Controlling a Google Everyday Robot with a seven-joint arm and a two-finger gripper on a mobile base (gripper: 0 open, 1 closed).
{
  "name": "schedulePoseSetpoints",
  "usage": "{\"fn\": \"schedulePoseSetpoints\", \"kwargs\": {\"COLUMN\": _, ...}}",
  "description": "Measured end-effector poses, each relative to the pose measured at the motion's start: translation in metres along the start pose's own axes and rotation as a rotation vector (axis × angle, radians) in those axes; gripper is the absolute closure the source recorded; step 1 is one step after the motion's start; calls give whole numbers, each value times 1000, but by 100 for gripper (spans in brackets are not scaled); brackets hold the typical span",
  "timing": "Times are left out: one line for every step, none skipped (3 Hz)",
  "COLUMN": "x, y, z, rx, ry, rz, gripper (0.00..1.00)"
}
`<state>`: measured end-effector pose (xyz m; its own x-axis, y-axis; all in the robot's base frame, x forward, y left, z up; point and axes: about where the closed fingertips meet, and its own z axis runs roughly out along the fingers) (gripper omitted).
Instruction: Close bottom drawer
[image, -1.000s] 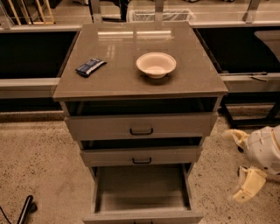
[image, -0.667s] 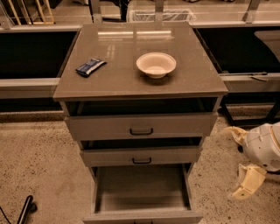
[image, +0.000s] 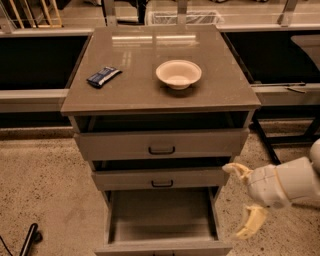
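The bottom drawer (image: 162, 217) is pulled far out from the grey-brown cabinet, showing an empty inside; its front edge (image: 165, 248) sits at the bottom of the view and its handle is cut off. The middle drawer (image: 160, 179) and top drawer (image: 161, 144) stand slightly open. My gripper (image: 244, 200) is at the lower right, beside the right side of the bottom drawer and just below the middle drawer's right corner. Its two pale fingers (image: 252, 222) are spread apart and hold nothing.
On the cabinet top (image: 160, 95) stand a cream bowl (image: 178, 74) and a dark blue packet (image: 103, 76). Dark shelving runs behind on both sides. A black metal frame leg (image: 265, 142) is at the right. A dark object (image: 29, 240) lies on the speckled floor at lower left.
My gripper has moved left, closer to the cabinet's right side and the open bottom drawer. The drawers have not moved.
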<state>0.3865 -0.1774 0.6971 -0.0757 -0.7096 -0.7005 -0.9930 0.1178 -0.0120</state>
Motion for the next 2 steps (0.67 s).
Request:
{"fn": "schedulePoseSetpoints", "kwargs": {"x": 18, "y": 16, "z": 73, "rx": -5, "ry": -187, "rz": -20, "gripper": 0}}
{"fn": "schedulePoseSetpoints", "kwargs": {"x": 13, "y": 23, "z": 78, "rx": 11, "ry": -305, "rz": -168, "gripper": 0}}
